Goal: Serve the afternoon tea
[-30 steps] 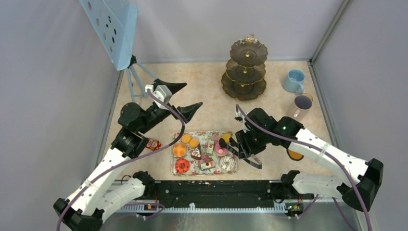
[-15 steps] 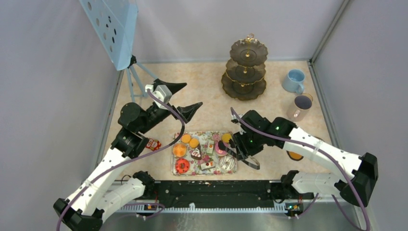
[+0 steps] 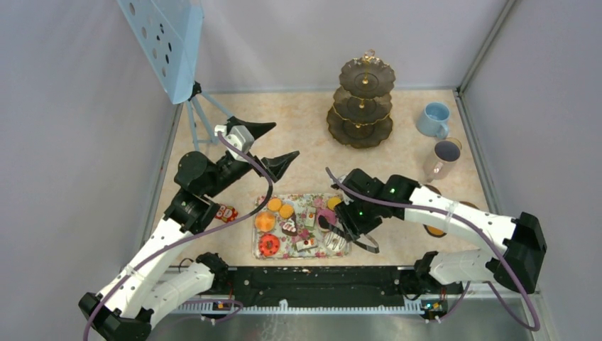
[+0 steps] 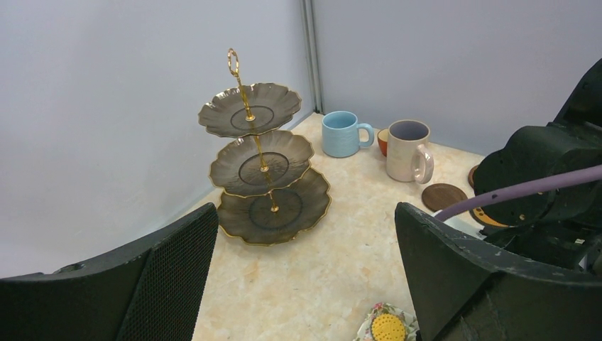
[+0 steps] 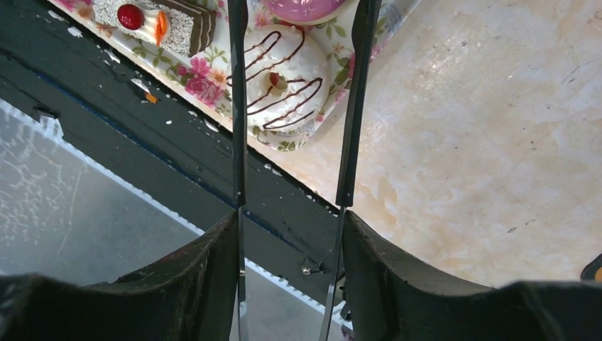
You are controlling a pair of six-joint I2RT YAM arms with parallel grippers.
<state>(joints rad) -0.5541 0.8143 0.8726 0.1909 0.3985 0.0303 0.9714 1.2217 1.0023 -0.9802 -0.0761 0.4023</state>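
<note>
Toy donuts, cake slices and orange rounds lie on the floral tray. My right gripper is shut on the black tongs, whose two arms straddle a white chocolate-drizzled donut at the tray's near right corner. A pink donut lies just beyond it. The dark three-tier stand stands bare at the back. A light-blue cup and a pale cup stand to its right. My left gripper hangs open left of the stand with nothing in it.
A small orange-brown cup sits between the two mugs and a dark coaster lies near them. A blue perforated board on a stand occupies the back left. A small red toy lies left of the tray.
My right arm has come down slightly, keeping the tongs over the tray's right end. The left arm has not moved.
</note>
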